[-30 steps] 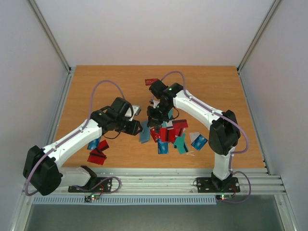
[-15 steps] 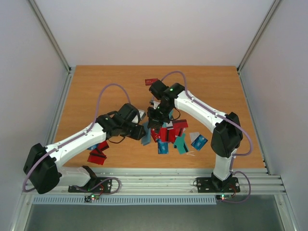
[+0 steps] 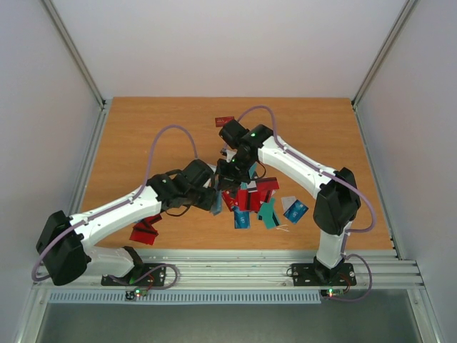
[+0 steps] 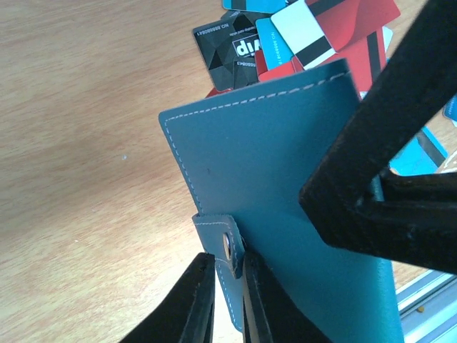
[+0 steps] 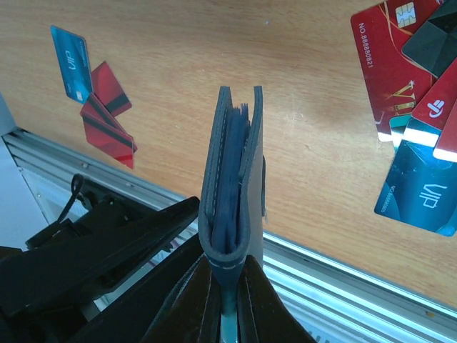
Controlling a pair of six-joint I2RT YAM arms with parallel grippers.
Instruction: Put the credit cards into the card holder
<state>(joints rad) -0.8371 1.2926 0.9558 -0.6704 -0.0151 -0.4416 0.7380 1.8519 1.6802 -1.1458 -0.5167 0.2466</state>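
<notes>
Left wrist view: left gripper (image 4: pixel 227 266), nearly closed, pinches the snap tab (image 4: pixel 218 239) of the card holder (image 4: pixel 271 164), probably to unfold it. The right gripper (image 5: pixel 228 268) clamps its fold, steadying it upright. Credit cards (image 4: pixel 300 28) lie at 1 o'clock.

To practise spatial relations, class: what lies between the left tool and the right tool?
The card holder: the right tool grips its folded edge, the left tool's fingers flank its snap tab. Both wrist views show it.
</notes>
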